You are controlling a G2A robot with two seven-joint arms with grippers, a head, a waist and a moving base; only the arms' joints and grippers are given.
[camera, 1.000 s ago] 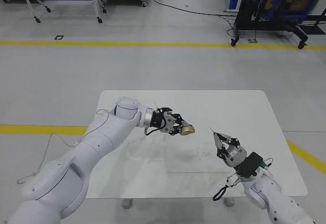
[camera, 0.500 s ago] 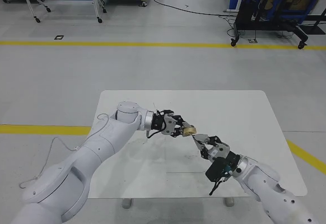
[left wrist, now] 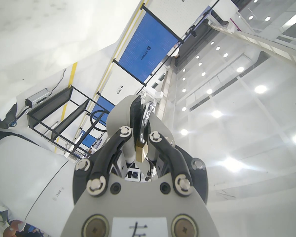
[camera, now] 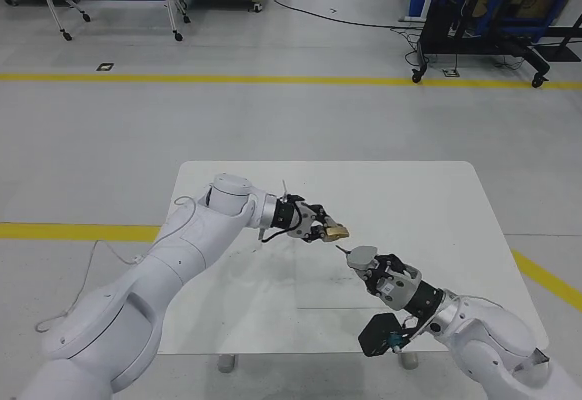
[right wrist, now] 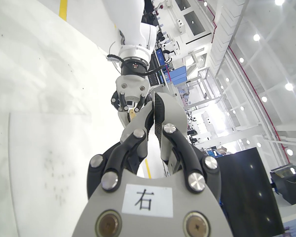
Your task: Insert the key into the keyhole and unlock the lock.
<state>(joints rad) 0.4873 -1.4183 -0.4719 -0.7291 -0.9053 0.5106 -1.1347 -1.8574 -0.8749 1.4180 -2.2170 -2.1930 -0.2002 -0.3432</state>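
Aiming Key at Lock Across a Short Gap

Judged lining-up as the step in hand. Found the lock [camera: 333, 232], brass, clamped in the left gripper [camera: 325, 231] above the middle of the table [camera: 431, 200], body poking past the fingertips toward the other arm. Found the right gripper [camera: 361, 257] just beside it, nearer the robot and off to the right, pinched narrow on the key [camera: 342, 248]: a thin sliver, long axis aimed from the claw toward the brass. Saw key tip and lock near but apart, with nothing between them. From the right wrist, looked along the closed fingers [right wrist: 172, 114] straight at the held lock. Could not tell which face carried the keyhole, so left the aim unproven. Reckoned the right arm the one to travel: a short push along the key's own axis, with the left as the vice. Feared a slanted blade skating off the brass or twisting in the pinch. Noted a yellow floor line [camera: 31, 230] and a black cart [camera: 491, 50] well apart, neither in the way.
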